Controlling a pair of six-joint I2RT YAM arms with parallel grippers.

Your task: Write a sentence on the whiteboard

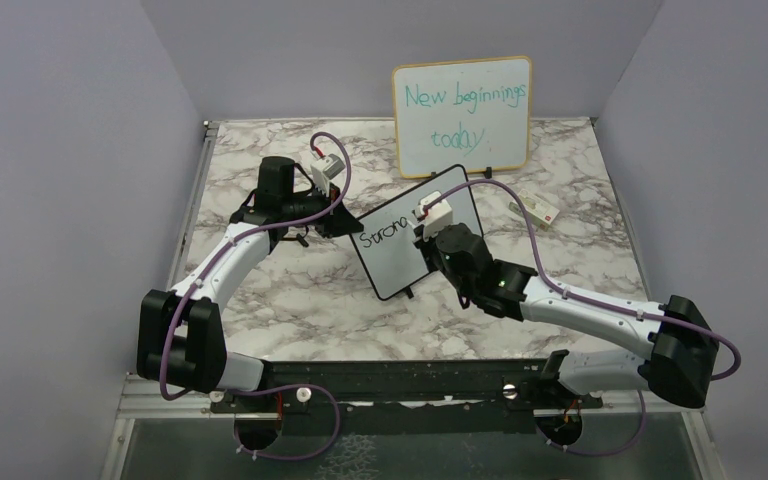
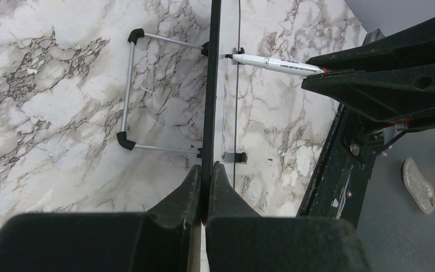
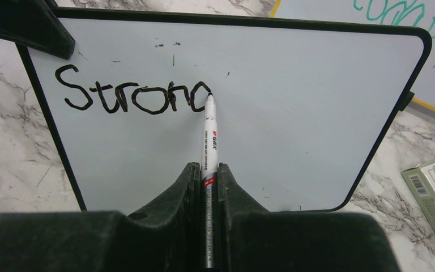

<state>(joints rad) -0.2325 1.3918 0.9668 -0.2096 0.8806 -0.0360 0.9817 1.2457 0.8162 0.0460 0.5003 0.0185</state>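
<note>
The right tool (image 3: 208, 169) grasps a marker (image 3: 209, 136), its tip on the whiteboard (image 3: 294, 113) standing mid bench (image 1: 290, 300), to add letters. The left tool (image 2: 205, 170) is clenched on the whiteboard's left edge, probably to steady it.

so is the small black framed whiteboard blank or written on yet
Written on: black letters reading roughly "Strono" run across the whiteboard, and the marker tip touches the last letter.
</note>
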